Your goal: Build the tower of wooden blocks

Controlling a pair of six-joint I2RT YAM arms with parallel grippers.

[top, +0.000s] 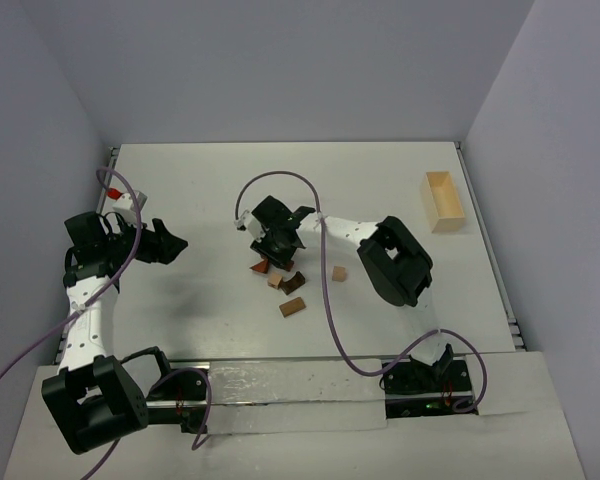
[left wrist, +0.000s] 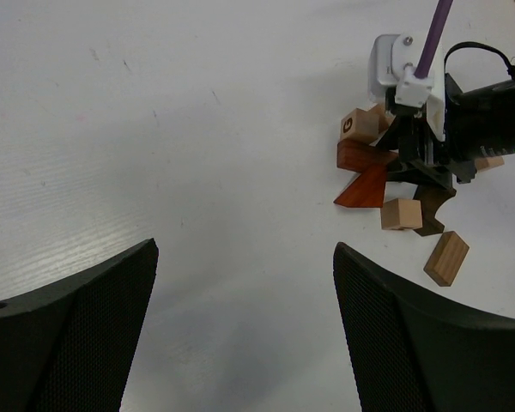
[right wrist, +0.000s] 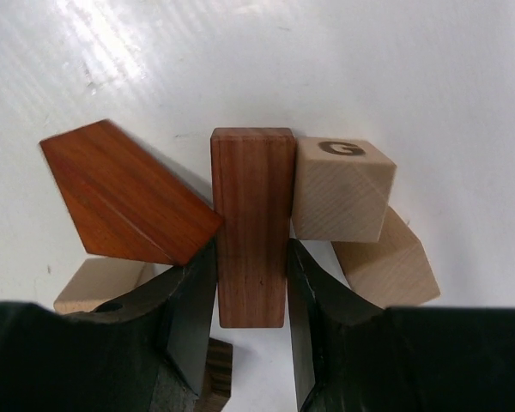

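Observation:
The wood blocks lie in a loose cluster mid-table. My right gripper [right wrist: 251, 262] is shut on a dark brown bar [right wrist: 251, 215], one finger against each long side. A reddish wedge [right wrist: 124, 193] touches the bar on its left. A pale cube marked G [right wrist: 342, 190] touches it on the right, standing beside another pale block [right wrist: 390, 262]. From above, the right gripper [top: 275, 240] covers this cluster. My left gripper [left wrist: 245, 253] is open with nothing between its fingers, and it hovers over bare table to the left [top: 170, 243].
Near the cluster lie a pale cube [left wrist: 401, 214], a dark arch [left wrist: 433, 210], a tan bar [left wrist: 446, 257] and a lone tan cube [top: 338, 272]. A pale wooden open box [top: 443, 200] stands at the far right. Purple cables loop over both arms.

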